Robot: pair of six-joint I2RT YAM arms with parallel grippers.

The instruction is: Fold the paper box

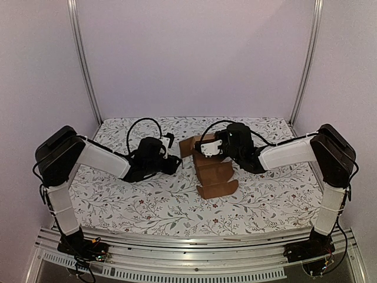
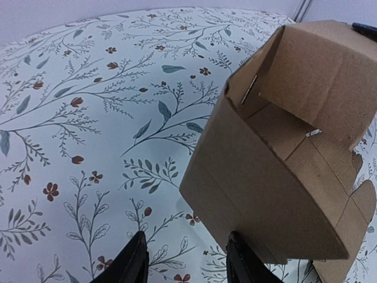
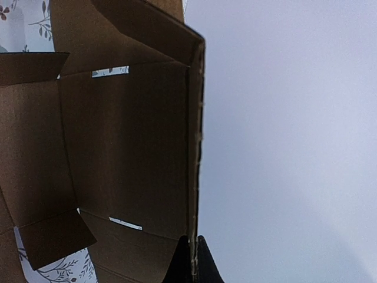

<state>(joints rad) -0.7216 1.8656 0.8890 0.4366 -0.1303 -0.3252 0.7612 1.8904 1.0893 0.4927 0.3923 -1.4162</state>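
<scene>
- Count: one paper box (image 1: 215,177), two arms, two grippers, one floral tablecloth (image 1: 147,200).
- Location: the box lies right of the table's centre, partly formed, with several panels raised and loose flaps lying out on the cloth. It sits between the two grippers.
- Left gripper (image 1: 175,158): released. The left wrist view shows its two black fingers (image 2: 134,262) spread apart with bare cloth between them. The box's outer wall (image 2: 265,194) is just beside the right-hand finger; contact cannot be confirmed.
- Right gripper (image 1: 200,154): clenched on the paper box. The right wrist view shows both fingertips (image 3: 184,262) pinched on a raised cardboard edge.
- Both wrist views: the box interior (image 3: 123,147) with two narrow slits cut at the fold lines.
- Left wrist view only: the box's outer face and its open top.
- Top view only: both arms together and the box's position on the cloth.
</scene>
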